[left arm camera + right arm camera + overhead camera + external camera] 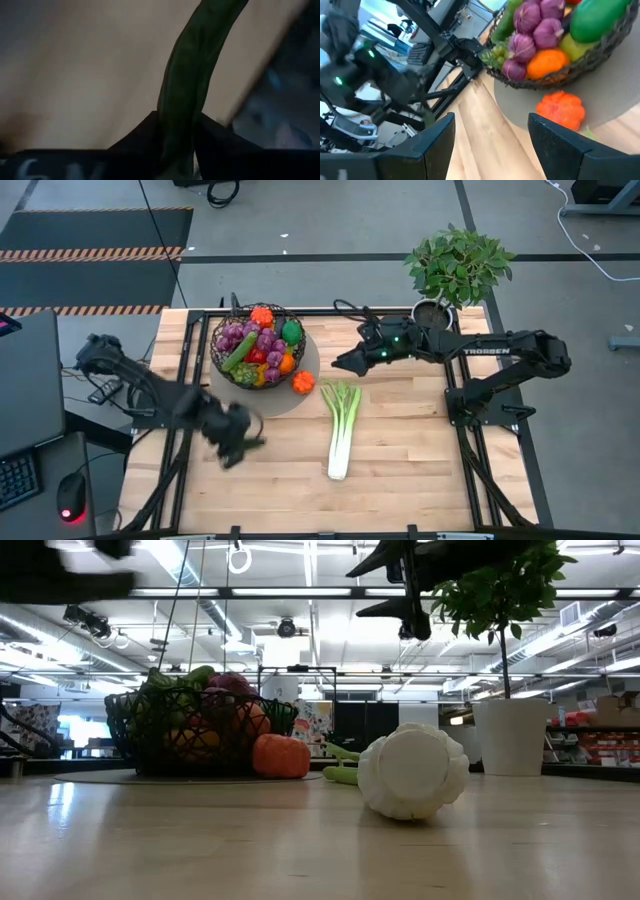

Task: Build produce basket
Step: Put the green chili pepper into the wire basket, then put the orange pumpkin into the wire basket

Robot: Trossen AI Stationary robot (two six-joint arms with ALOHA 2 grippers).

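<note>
Your left gripper, below the round dark wire-mesh basket, clenches a long green vegetable; next, carry it basketward.

high view: straight down over the whole pale wooden slatted table, both arms in shot
low view: sits at tabletop level, looking across into the room, long white-green leek right up close
left wrist: super tight, mostly blur
right wrist: angled at the round dark wire-mesh basket
shared: basket shows in high, low, right wrist
</note>
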